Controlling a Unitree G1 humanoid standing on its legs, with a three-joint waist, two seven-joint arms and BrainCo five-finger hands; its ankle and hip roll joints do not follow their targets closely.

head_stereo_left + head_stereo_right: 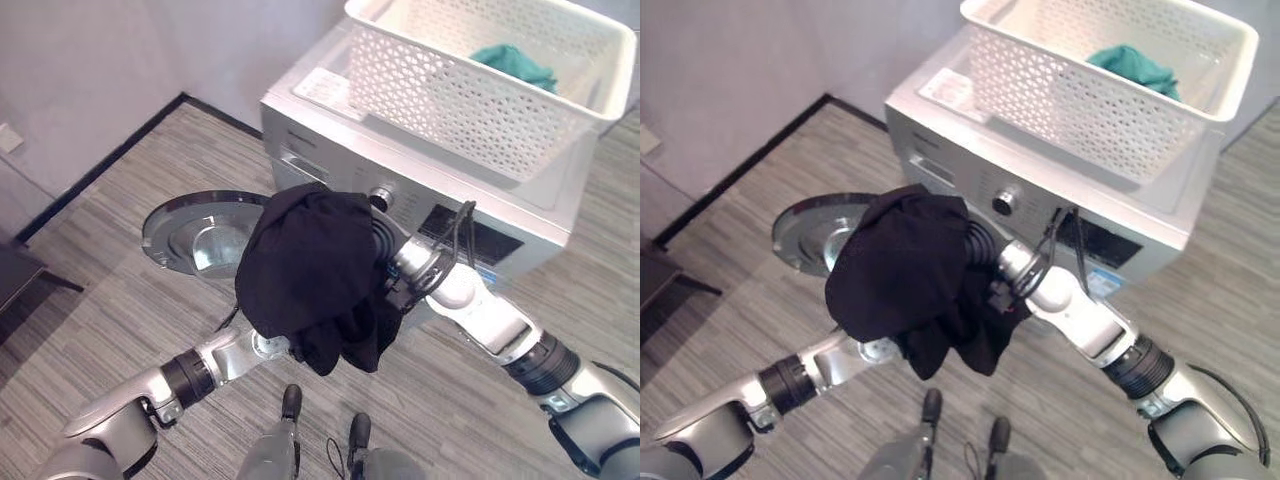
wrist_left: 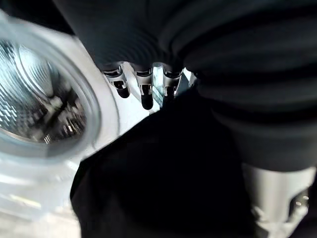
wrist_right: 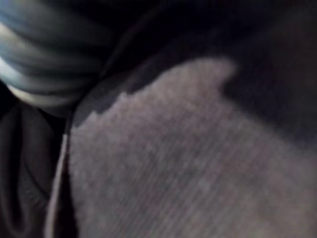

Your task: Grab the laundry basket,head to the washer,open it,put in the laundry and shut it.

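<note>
A black garment (image 1: 310, 270) hangs bunched over both my hands in front of the silver washer (image 1: 520, 225). The washer's round door (image 1: 200, 235) is swung wide to the left, and the open drum shows in the left wrist view. My left hand (image 2: 146, 94) has straight fingers just above the black cloth, beside the door. My right hand (image 1: 980, 245) is buried in the garment, only its ribbed cover showing. The white laundry basket (image 1: 450, 95) stands on top of the washer with a teal cloth (image 1: 515, 62) inside.
A grey wall with a black baseboard (image 1: 110, 160) runs along the left and behind the washer. A dark piece of furniture (image 1: 15, 275) juts in at the left edge. Striped grey floor (image 1: 120, 320) lies before the washer.
</note>
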